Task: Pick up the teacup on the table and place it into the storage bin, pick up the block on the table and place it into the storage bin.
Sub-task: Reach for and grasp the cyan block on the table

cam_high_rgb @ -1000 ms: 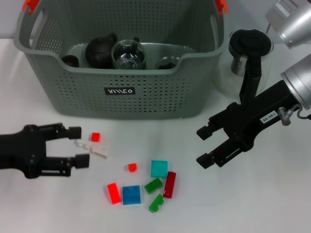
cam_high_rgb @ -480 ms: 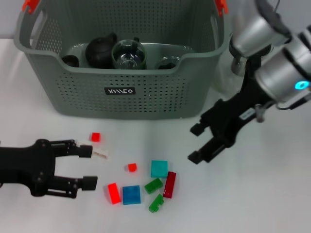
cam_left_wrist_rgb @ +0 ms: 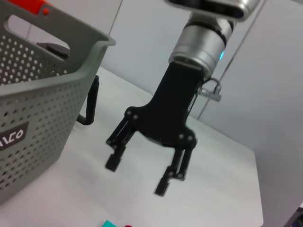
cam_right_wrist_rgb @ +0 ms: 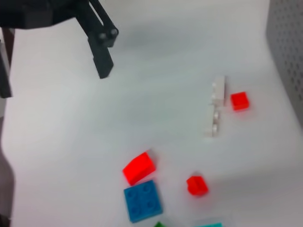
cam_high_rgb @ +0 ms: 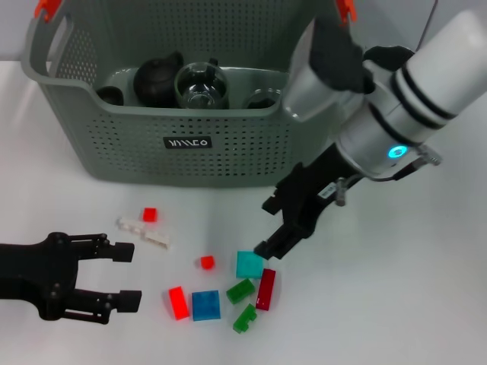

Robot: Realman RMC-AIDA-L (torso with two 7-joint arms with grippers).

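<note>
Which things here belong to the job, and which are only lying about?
For the job: storage bin, teal block near the open right end effector, other loose blocks.

Lying about: glass jug beside the bin; left end effector, open, idle.

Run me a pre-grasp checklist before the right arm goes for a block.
1. Right gripper open: ok, its jaws stand spread, also clear in the left wrist view.
2. Right gripper over a block: not yet, it hangs above bare table near the teal block.
3. Neighbours clear: not ok, the dark red block and a green block lie close beside the teal one.
4. Left gripper out of the way: ok, open, low on the robot's left, apart from the pile.
5. Storage bin has room: cannot tell, teaware already sits inside.
</note>
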